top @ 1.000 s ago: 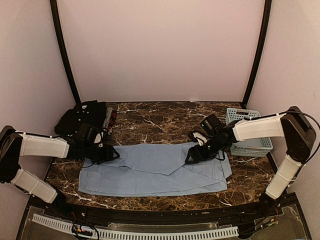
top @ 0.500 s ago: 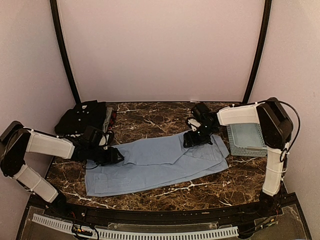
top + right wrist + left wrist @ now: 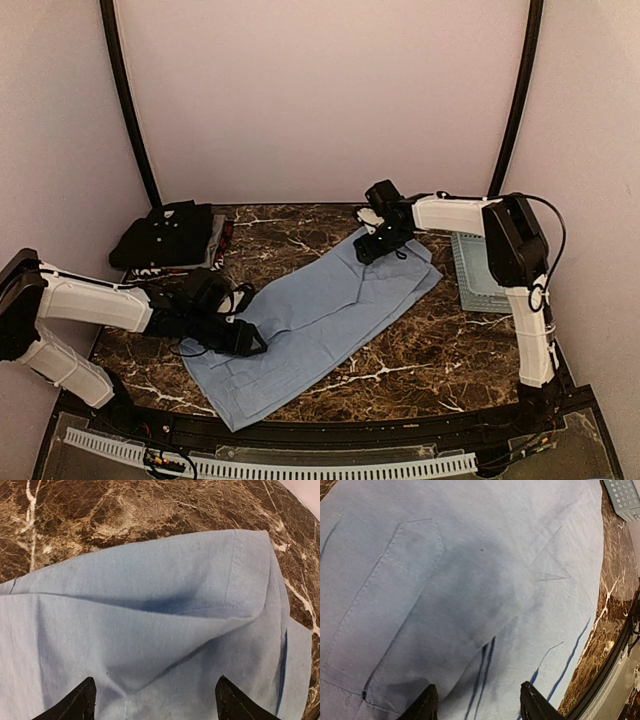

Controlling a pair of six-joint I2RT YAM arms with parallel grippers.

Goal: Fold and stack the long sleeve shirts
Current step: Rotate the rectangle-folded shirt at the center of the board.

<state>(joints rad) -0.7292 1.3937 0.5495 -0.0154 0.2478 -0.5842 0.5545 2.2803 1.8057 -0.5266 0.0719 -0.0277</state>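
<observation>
Light blue shirt (image 3: 320, 315) swung diagonal, right end now far | right gripper (image 3: 372, 250) splayed loose over that corner | left gripper (image 3: 250, 343) on near-left end, grasp: cannot tell

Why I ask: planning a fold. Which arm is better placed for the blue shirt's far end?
Right: the right end effector is at the blue shirt's far end; the left end effector at its near end.

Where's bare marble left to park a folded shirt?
Two patches. Back centre, between the black shirt and the far end of the light blue shirt. Front right, bordered by that shirt and the basket. Crowded: front left, where the left arm lies across, and the shirt's diagonal band.
</observation>
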